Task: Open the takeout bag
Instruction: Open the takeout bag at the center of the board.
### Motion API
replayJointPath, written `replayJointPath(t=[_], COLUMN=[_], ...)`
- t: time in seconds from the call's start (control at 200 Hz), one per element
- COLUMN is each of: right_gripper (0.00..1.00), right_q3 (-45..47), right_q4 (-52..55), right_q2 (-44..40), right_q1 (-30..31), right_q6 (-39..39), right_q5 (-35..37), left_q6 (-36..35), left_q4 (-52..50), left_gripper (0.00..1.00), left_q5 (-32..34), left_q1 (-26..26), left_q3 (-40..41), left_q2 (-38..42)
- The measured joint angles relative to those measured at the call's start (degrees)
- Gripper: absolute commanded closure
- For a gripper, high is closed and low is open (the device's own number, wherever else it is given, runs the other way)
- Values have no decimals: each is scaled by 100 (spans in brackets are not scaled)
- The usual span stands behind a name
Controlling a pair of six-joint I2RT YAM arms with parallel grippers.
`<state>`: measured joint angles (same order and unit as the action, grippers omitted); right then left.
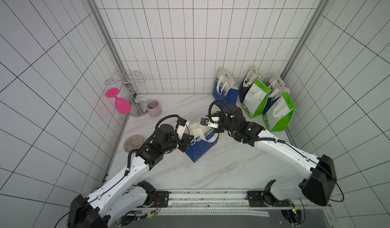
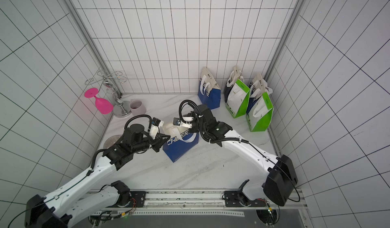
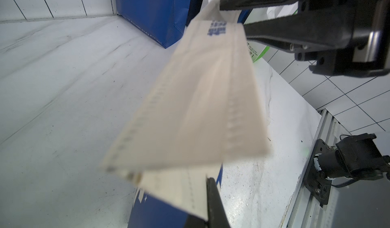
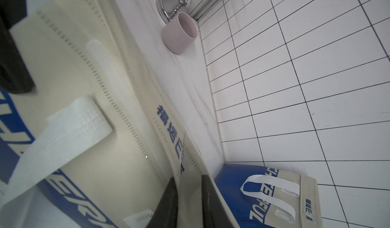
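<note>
Mid-table, on the marble top (image 1: pixel 211 170), the blue and cream takeout bag (image 1: pixel 200 147) is stood up, and its cream top flap (image 3: pixel 202 102) is pinched at one end. The left gripper (image 1: pixel 190 137) is clamped tight on one end, and the right gripper (image 4: pixel 188 179) is part open around the other. Spare bags (image 1: pixel 224 89) are parked by the back corner, close together.
</note>
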<state>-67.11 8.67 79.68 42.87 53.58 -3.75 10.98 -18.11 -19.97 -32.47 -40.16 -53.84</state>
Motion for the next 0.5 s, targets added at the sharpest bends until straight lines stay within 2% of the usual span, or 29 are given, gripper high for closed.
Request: replayJointPath(t=[0.115,0.29,0.5], right_gripper=[85,100,100], right_q3=[0,0,0], right_q4=[-42,-61,-79], right_q2=[63,98,109], right_q1=[33,68,79], right_q6=[-28,-55,-85], right_q5=[-2,-2,68], left_q6=[2,2,2], left_q4=[-13,-17,-24], left_gripper=[100,100,100], left_q5=[4,24,26], left_q1=[0,0,0], left_q3=[0,0,0], left_q2=[0,0,4])
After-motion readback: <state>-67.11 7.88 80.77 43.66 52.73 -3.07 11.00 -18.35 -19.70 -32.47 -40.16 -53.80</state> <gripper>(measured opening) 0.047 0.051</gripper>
